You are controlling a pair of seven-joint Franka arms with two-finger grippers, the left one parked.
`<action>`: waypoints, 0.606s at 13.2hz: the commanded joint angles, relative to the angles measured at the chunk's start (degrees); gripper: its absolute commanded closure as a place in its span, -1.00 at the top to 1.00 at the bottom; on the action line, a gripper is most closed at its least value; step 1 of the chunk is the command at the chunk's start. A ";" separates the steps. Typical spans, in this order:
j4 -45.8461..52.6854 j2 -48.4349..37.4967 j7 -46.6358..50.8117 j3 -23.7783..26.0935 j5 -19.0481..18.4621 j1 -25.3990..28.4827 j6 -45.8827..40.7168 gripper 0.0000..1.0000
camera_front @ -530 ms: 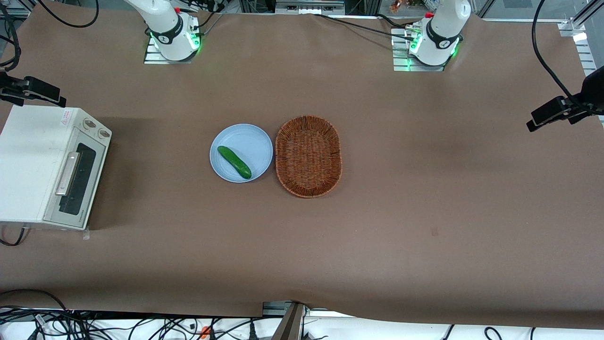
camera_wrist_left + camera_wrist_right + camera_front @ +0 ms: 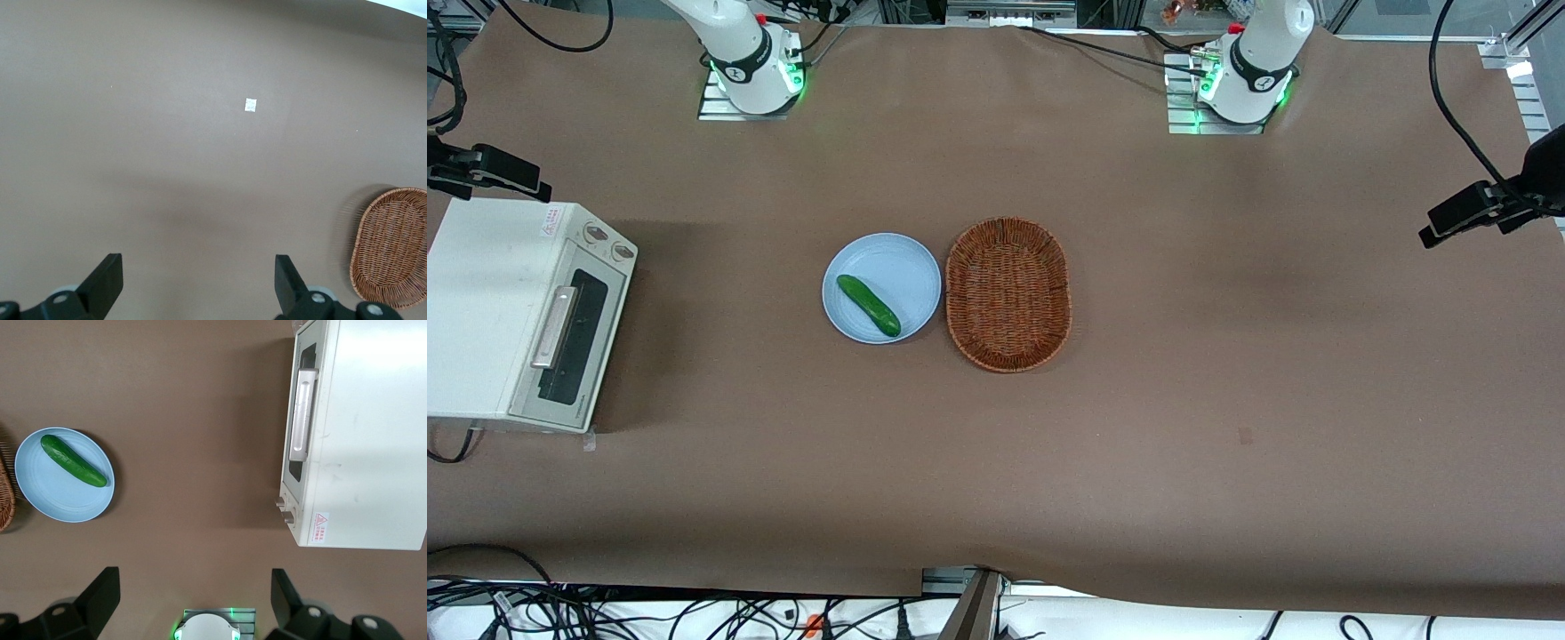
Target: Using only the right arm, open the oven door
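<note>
Two black fingers of the right arm's small black gripper stand spread wide, grasping nothing, high above the brown table. The cream-white toaster oven's glass-windowed door with silver bar handle is shut, well apart from them, at the working arm's end of the table.

- Cream-white oven, its oven door dark-glazed with a silver handle.
- Black gripper, fingers spread, high above the brown table.
- Green cucumber on pale-blue plate; woven brown basket.
</note>
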 commanded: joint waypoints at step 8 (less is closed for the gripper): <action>0.69 1.03 0.23 1.06 0.36 -0.24 -1.39 1.00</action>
